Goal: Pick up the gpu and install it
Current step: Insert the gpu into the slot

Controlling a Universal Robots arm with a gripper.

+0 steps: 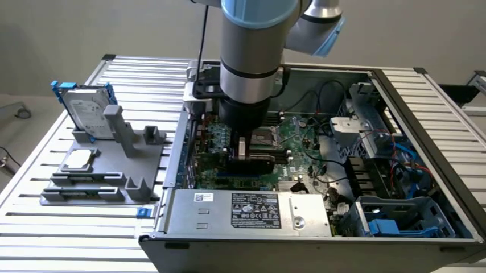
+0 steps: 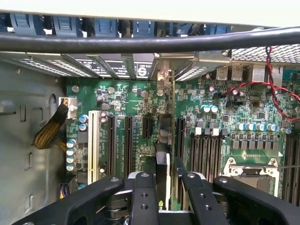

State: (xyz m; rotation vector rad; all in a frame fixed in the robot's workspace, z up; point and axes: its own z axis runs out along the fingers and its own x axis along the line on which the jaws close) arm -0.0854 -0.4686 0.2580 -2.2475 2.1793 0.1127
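We found the gripper (image 1: pixel 251 149) lowered into the open computer case (image 1: pixel 425 108), over the middle of the motherboard (image 1: pixel 300 133). Its fingers (image 2: pixel 143 197) were closed on the graphics card (image 2: pixel 162 164), one against each flat face. The card therefore lay to no side of the tool. It hung straight beneath the wrist, standing on its long edge, so that in the wrist view we looked along its thin upper edge. Its long axis ran parallel to the row of black slots (image 2: pixel 127 145) on the board, and its far end pointed at the back wall of the case, where the bracket openings (image 2: pixel 140 65) were. It stood upright with no lean that we could make out, between a short slot on one side and a long slot on the other, and it hid whatever lay directly under it. We judged that the card was already lined up with the slots, so that the only relation left to matter was the vertical one between its lower edge and the board. We could not tell whether that edge hovered above the board, touched it or was partly pressed in. The hard drive (image 1: pixel 87 111) in its blue frame stood on the grey stand (image 1: pixel 99 170) outside the case, well apart toward the exterior view's left. The power supply (image 1: pixel 258 210) lay along the near wall of the case.
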